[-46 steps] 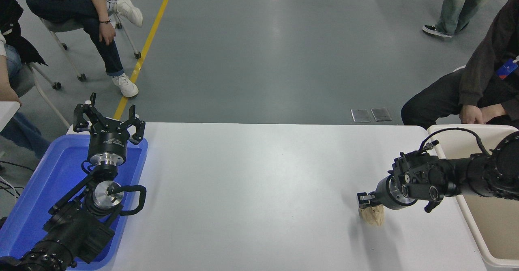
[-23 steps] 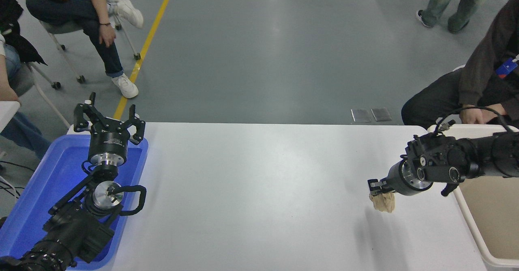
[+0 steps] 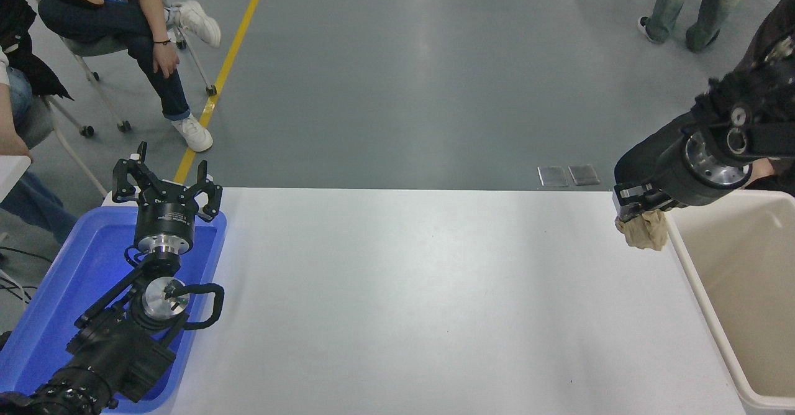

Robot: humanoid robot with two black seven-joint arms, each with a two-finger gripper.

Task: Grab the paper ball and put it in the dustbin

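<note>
My right gripper is shut on the tan-brown crumpled paper ball and holds it high above the table's far right corner. The ball hangs just left of the rim of the cream-beige dustbin, which stands at the table's right edge. The bin's inside looks bare as far as it shows. My left gripper is parked at the lower left, open and empty, above the blue tray.
A shallow bright blue tray lies under the left arm at the table's left end. A person in dark clothes sits behind the dustbin. Other people sit at the far left, and one stands at the top right.
My right gripper has lifted the paper ball off the table and carried it up and to the right, toward the dustbin's far-left rim. The left arm has not moved.
</note>
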